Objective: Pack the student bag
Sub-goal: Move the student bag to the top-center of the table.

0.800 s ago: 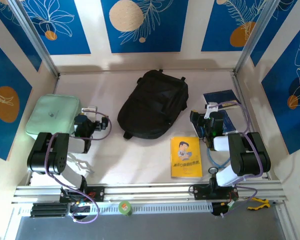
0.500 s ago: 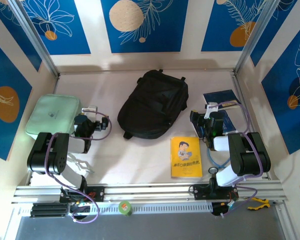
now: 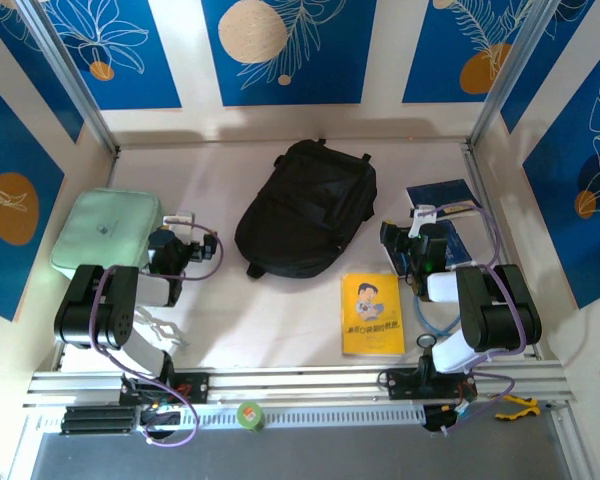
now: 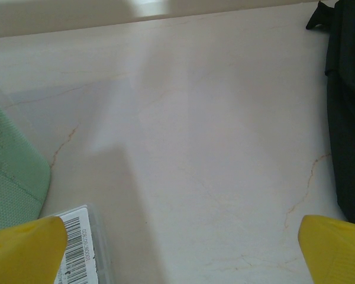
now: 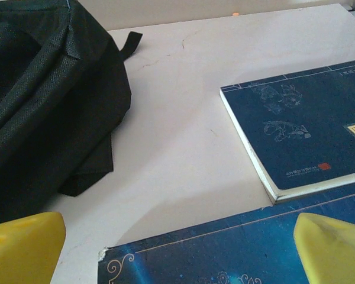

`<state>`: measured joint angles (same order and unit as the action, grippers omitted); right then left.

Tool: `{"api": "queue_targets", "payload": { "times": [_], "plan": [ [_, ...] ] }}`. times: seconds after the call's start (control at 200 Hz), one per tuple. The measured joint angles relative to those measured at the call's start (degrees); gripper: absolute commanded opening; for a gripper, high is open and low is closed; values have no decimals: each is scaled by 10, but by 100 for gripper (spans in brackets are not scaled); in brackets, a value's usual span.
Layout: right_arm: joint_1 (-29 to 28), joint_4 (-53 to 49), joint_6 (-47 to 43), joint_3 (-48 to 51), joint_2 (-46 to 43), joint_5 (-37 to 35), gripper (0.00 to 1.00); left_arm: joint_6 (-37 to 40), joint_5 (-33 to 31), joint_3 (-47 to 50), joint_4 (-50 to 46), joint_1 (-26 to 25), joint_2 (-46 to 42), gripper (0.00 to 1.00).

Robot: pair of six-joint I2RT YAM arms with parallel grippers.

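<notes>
Student bag: we see the black backpack (image 3: 305,210) lying flat on the pale bench (image 3: 270,320), midway between the two arms and towards the far side, its top loop pointing at the far wall.
Left end effector: in the left wrist view we find the left end effector (image 4: 180,251) with its yellow fingertips (image 4: 23,251) spread wide, bare bench between them and nothing gripped.
Barcoded case: a clear case (image 4: 83,245) with a barcode label lies just beside the left fingertip.
Green bag: a pale mint-green bag (image 3: 105,232) rests at the left of the bench, well apart from the student bag.
Right end effector: in the right wrist view we find the right end effector (image 5: 177,248) likewise spread, holding nothing, low over the near blue book (image 5: 225,254).
Far blue book: a second dark blue book (image 5: 302,130) lies beyond it, right of the student bag.
Yellow book: a yellow book (image 3: 372,314) with a cartoon cover lies flat, near and right of the student bag, not touching it.
</notes>
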<state>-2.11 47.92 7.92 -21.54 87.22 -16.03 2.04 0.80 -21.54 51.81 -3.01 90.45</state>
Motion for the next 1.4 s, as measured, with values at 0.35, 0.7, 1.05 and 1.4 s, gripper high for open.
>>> {"api": "queue_targets", "payload": {
  "times": [0.35,0.7,1.05,1.4],
  "plan": [
    [0,0,0,0,0,0,99,0,-4,1,1,0,0,100],
    [-21,-70,-4,-17,-47,-28,99,-26,-69,-5,-122,0,-203,100],
    [-39,-457,141,-292,-121,-15,99,-216,-52,-185,-396,0,-328,100],
    [-62,-646,259,-437,-25,143,97,-357,102,-256,-423,-75,-195,98]
  ]
}}
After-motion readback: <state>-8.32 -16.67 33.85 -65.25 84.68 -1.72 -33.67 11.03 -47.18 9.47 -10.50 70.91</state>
